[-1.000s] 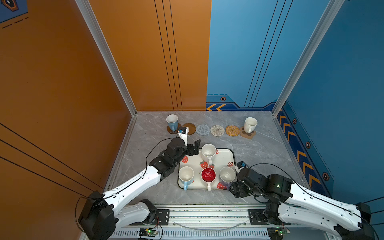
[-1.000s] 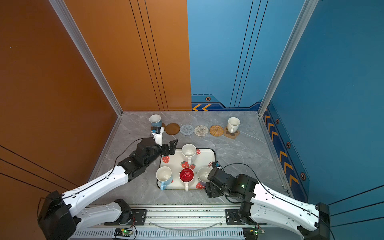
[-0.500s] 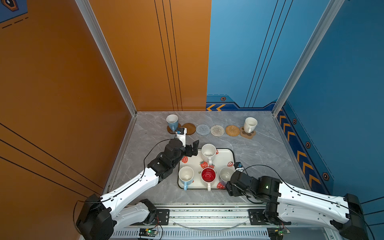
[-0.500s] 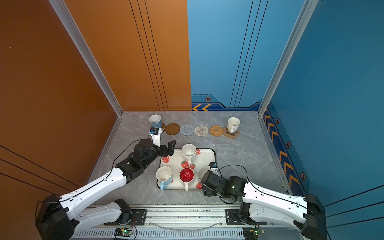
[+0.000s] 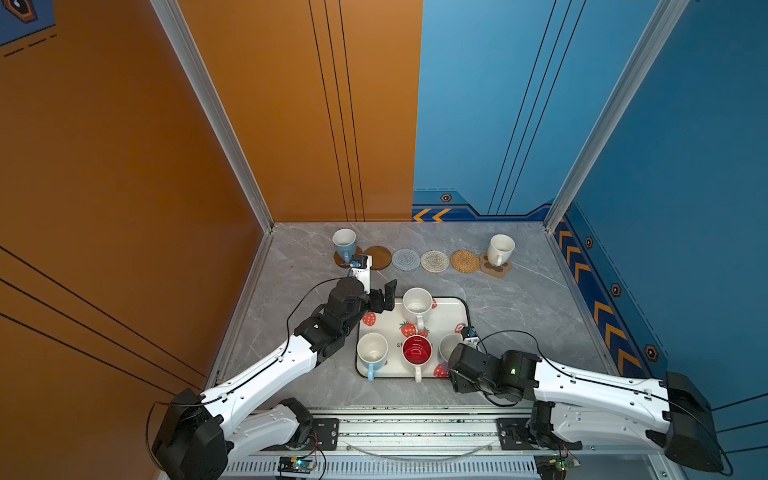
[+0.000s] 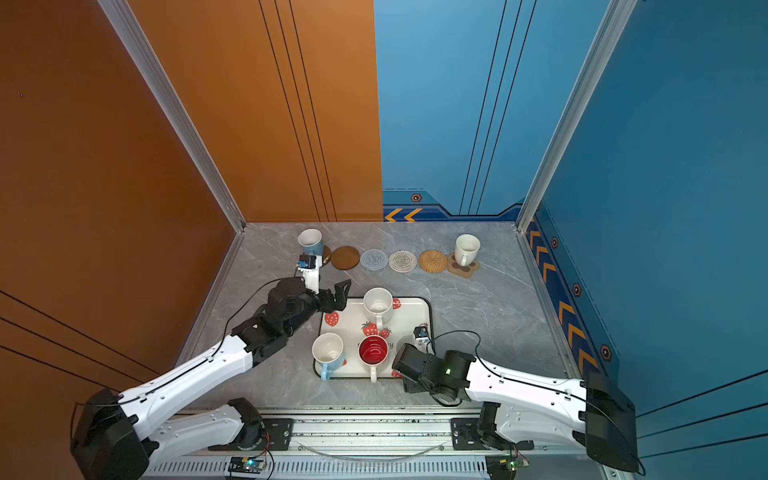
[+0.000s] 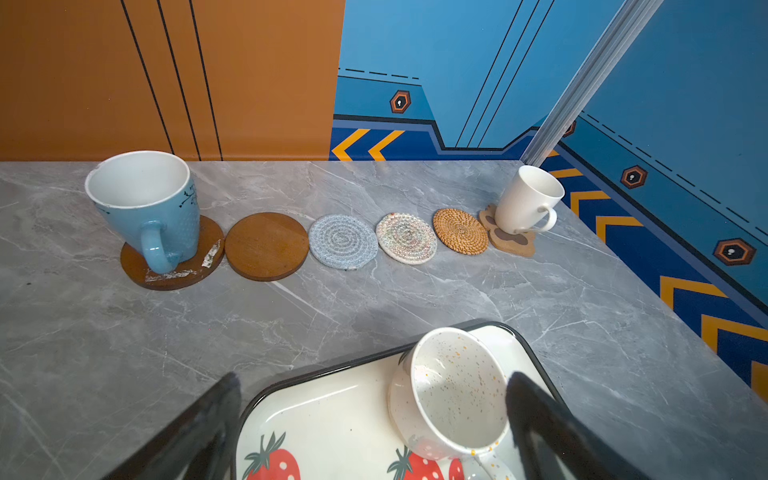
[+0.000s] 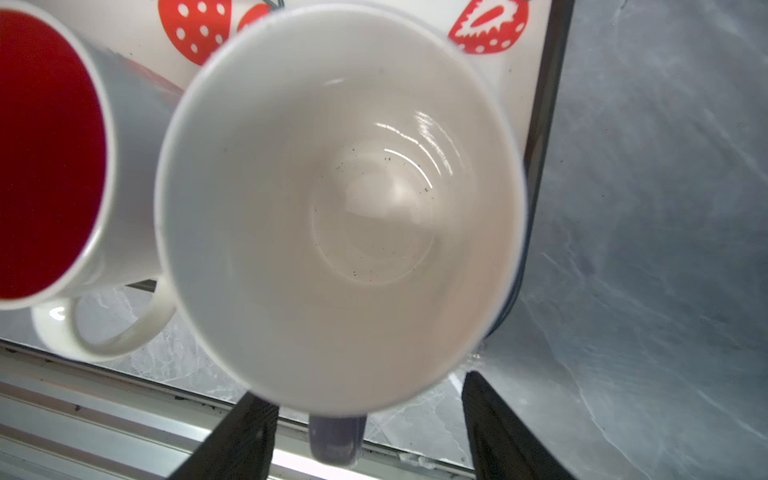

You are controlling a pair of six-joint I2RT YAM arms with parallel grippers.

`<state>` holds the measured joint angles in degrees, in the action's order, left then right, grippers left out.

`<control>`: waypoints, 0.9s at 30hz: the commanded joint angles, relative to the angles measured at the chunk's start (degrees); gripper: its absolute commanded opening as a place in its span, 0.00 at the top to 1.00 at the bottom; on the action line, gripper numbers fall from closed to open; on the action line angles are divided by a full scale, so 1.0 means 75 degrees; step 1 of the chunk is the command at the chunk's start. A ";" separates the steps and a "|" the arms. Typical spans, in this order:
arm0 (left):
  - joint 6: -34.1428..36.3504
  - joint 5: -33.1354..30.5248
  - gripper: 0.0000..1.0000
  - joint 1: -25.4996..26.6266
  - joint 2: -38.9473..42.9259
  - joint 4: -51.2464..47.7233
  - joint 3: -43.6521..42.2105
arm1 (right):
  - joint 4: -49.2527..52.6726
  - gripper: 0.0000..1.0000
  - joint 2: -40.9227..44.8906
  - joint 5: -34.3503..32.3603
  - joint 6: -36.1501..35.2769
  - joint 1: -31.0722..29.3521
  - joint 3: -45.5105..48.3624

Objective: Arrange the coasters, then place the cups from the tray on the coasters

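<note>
The lavender cup (image 8: 340, 199) stands at the near right of the tray (image 5: 448, 312), just beside the red-lined cup (image 5: 417, 350), and has not shifted since a second ago. What differs is the right arm (image 5: 582, 386): it has slid in toward the tray, so that in both top views its wrist now hides more of this cup, which was then already partly hidden. The right tool (image 8: 363, 390) stands with jaws apart, one finger on each side of the cup's handle (image 8: 336, 436), a gap showing at both sides; it clamps nothing. The light blue cup (image 5: 372, 352) and the speckled white cup (image 5: 417, 301) stay in their places on the tray. The left tool (image 7: 374, 386) has barely moved: it hangs at the tray's far left corner, jaws spread wide and empty, just beside the speckled white cup; whether a finger touches that cup the left wrist view does not settle. Beyond the tray a row runs along the far edge of the bench (image 5: 519, 316): the worn brown coaster (image 7: 191, 274) carrying the far blue cup (image 7: 145, 199), the bare brown coaster (image 7: 266, 245), the grey coaster (image 7: 343, 241), the cream coaster (image 7: 406, 237), the tan coaster (image 7: 460, 230) and the paw coaster (image 7: 513, 243) carrying the plain white cup (image 7: 525, 199).
</note>
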<state>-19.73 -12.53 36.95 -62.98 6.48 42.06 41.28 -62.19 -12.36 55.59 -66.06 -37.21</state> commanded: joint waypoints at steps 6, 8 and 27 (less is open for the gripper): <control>0.0005 0.0201 0.00 -0.0119 0.0101 0.0108 -0.0112 | -0.0036 0.44 -0.0486 -0.0328 0.0012 -0.0076 -0.0436; 0.0005 0.0207 0.00 -0.0133 0.0089 0.0102 -0.0118 | -0.0045 0.46 -0.0591 -0.0333 -0.0026 -0.0079 -0.0470; -0.0007 0.0242 0.01 -0.0192 -0.0001 0.0108 -0.0114 | -0.0113 0.60 -0.1211 -0.0274 -0.0194 -0.0081 -0.0675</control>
<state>-19.75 -11.70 36.18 -63.00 6.48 42.06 40.64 -70.57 -12.75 54.89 -66.35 -41.10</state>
